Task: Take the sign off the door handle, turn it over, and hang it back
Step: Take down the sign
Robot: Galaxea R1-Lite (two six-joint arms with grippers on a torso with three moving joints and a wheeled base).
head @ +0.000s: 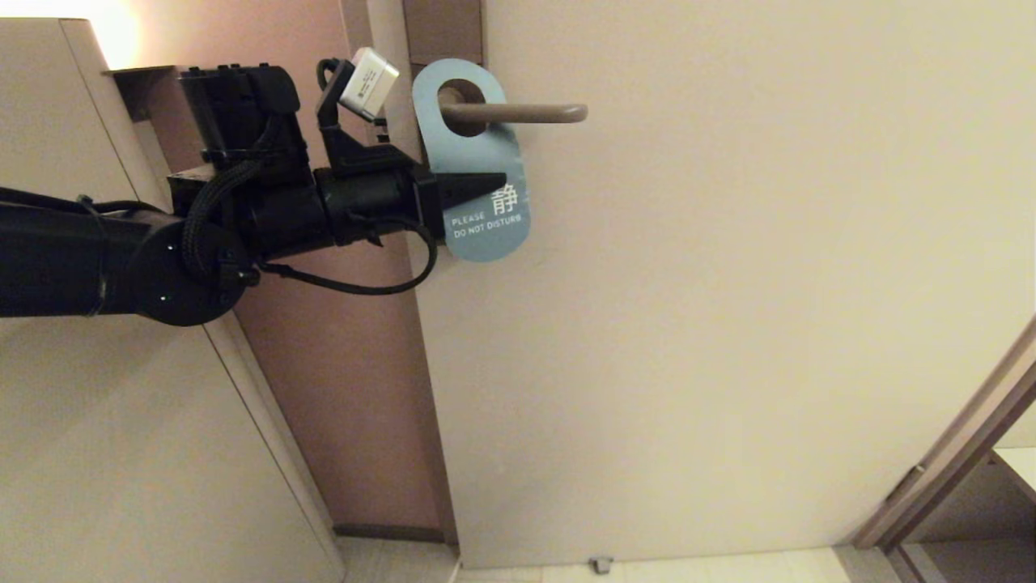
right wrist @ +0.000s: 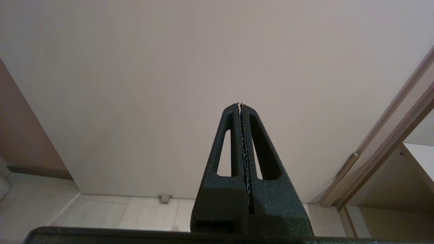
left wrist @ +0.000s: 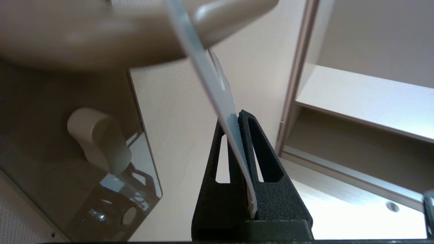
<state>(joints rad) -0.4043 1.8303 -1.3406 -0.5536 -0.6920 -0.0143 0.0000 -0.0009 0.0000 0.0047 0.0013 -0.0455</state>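
Our left gripper [head: 495, 183] is clamped on the sign [head: 472, 162]: in the left wrist view the card [left wrist: 220, 98] runs edge-on between the two black fingers [left wrist: 268, 162], pinched from the tips down to their base. In the head view the fingers reach in from the sign's left edge and cover a strip across its middle, just above the white lettering.

The sign's long axis runs up and down, tilted slightly so its lower end sits a little to the right of its upper end. The teal-blue face with "PLEASE DO NOT DISTURB" is turned toward us. Its oval hole is at the top, above our gripper, and the door handle [head: 518, 113] passes through that hole, so the sign still hangs on the lever. The lever lies level, its rounded end pointing right, away from our arm.

We see no containers; the only thing held by another is the sign on the lever and in our fingers.

The left wrist view shows what the head view does not: the thin edge of the card, the underside of the handle [left wrist: 101, 30] close above the fingers, and the brown backplate [left wrist: 40, 142] with a small turn knob [left wrist: 98, 139] beside them. The head view alone gives the printed face and the door [head: 728, 324] around it.

Our right gripper [right wrist: 241, 105] hangs apart from all this, its toothed fingers pressed together on nothing, facing the plain lower door [right wrist: 169, 84] and a small doorstop [right wrist: 164, 198] on the tiled floor [right wrist: 135, 213].
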